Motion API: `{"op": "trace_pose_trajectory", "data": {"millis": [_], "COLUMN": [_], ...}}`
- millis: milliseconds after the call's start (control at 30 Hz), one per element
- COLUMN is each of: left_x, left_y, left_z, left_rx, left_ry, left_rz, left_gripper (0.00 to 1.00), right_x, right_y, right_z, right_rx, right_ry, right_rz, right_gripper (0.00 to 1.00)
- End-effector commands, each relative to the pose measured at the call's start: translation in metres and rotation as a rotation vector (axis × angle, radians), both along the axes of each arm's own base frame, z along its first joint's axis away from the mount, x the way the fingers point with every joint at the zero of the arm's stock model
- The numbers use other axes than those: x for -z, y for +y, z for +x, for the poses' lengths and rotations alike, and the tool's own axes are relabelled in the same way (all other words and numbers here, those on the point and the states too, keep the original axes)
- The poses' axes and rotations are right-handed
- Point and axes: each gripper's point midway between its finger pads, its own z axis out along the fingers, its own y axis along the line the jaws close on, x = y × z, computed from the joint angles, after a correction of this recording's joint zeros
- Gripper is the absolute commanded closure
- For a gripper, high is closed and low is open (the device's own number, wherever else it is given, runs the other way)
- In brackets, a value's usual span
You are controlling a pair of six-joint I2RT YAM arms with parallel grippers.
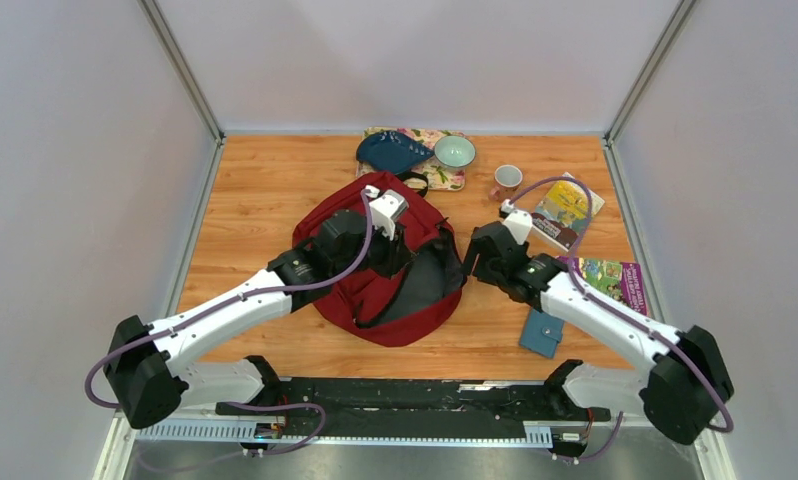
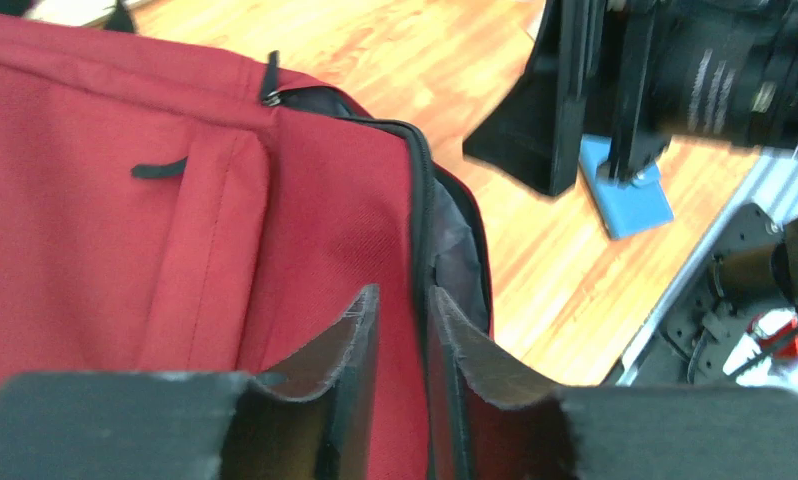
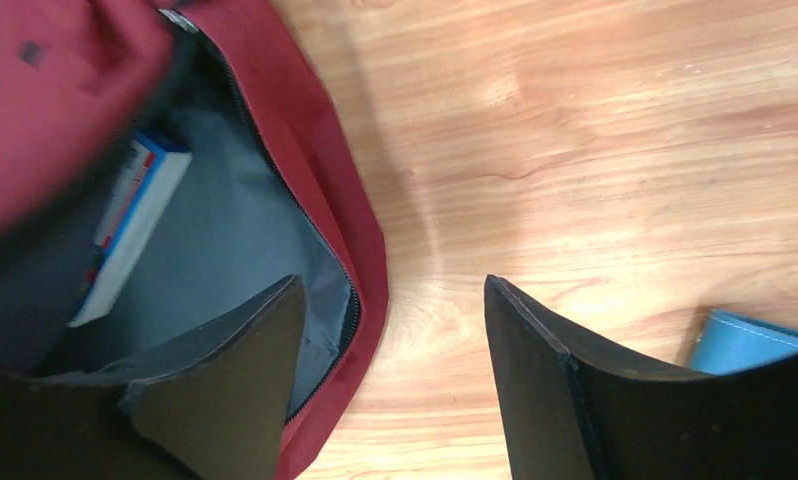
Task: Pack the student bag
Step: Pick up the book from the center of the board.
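Lying in the middle of the surface [image 1: 255, 200], the student bag [image 1: 375, 322] has its front pocket facing up and its main zipper undone along the right side, so the grey lining shows there. Inside that opening, in the right wrist view, a blue and white book [image 3: 135, 215] rests against the lining. The left gripper [image 2: 403, 300] hangs over the bag's front. Its jaws stand only narrowly apart, with the black zipper edge [image 2: 420, 200] running into the slit between them, and whether the fingers touch the cloth cannot be told. The right gripper [image 3: 393, 290] sits at the bag's right rim with its jaws wide and nothing between them: one finger [image 3: 225, 380] is over the open mouth of the bag, the other over bare wood. A small blue wallet [image 1: 541, 333] lies toward the near edge, right of the bag and apart from it, just beside the right arm. Along the far edge a floral mat [image 1: 445, 180] carries a dark blue pouch [image 1: 393, 152] and a pale green bowl [image 1: 454, 151], and a pink cup [image 1: 507, 178] stands just to the right of the mat. Two more books lie near the right edge: a yellow book [image 1: 565, 208] farther back, and a green and purple book [image 1: 615, 280] closer to the near edge, beside the right arm
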Motion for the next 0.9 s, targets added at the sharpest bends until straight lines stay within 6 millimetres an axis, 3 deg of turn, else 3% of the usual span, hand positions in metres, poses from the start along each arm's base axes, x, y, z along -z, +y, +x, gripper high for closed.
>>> {"op": "trace_pose_trajectory", "data": {"millis": [0,33,67,133,167,233,267,333,467,567,700,800,833,867], "left_x": [-0.005,-0.002,-0.002,-0.006,-0.007,-0.015,-0.017,-0.025,-0.033,-0.041,-0.049,-0.053,-0.05,-0.048], "left_y": [-0.018,-0.018,-0.02,-0.023,-0.023,-0.022,-0.022,-0.021,-0.029,-0.043,-0.077,-0.11,-0.118,-0.126], "left_z": [-0.017,-0.02,-0.022,-0.025,-0.025,-0.025,-0.024,-0.02,-0.009,0.004,0.026,0.041,0.044,0.046], "left_rx": [0.126,0.141,0.155,0.175,0.176,0.174,0.169,0.161,0.164,0.178,0.234,0.296,0.311,0.34], "left_ry": [0.048,0.068,0.075,0.079,0.076,0.052,0.044,0.012,-0.028,-0.069,-0.12,-0.158,-0.156,-0.147], "left_rz": [-0.047,-0.036,-0.038,-0.052,-0.058,-0.076,-0.077,-0.083,-0.07,-0.072,-0.087,-0.132,-0.137,-0.143], "left_gripper": [0.57,0.54,0.49,0.38,0.36,0.28,0.24,0.24,0.23,0.23,0.22,0.22,0.22,0.22], "right_x": [-0.03,-0.031,-0.032,-0.035,-0.038,-0.043,-0.043,-0.046,-0.053,-0.059,-0.062,-0.053,-0.04,-0.044], "right_y": [-0.033,-0.04,-0.062,-0.07,-0.089,-0.097,-0.115,-0.123,-0.162,-0.187,-0.212,-0.227,-0.23,-0.235], "right_z": [0.012,0.013,0.019,0.022,0.027,0.032,0.036,0.041,0.057,0.07,0.091,0.115,0.12,0.128], "right_rx": [0.097,0.113,0.173,0.163,0.215,0.211,0.263,0.27,0.392,0.477,0.528,0.517,0.521,0.513], "right_ry": [-0.097,-0.094,-0.098,-0.095,-0.107,-0.111,-0.113,-0.108,-0.119,-0.142,-0.161,-0.167,-0.121,-0.131], "right_rz": [0.063,0.085,0.104,0.157,0.172,0.206,0.217,0.258,0.328,0.36,0.342,0.289,0.275,0.26], "right_gripper": [0.3,0.3,0.3,0.3,0.3,0.29,0.29,0.29,0.28,0.28,0.28,0.29,0.29,0.29]}}
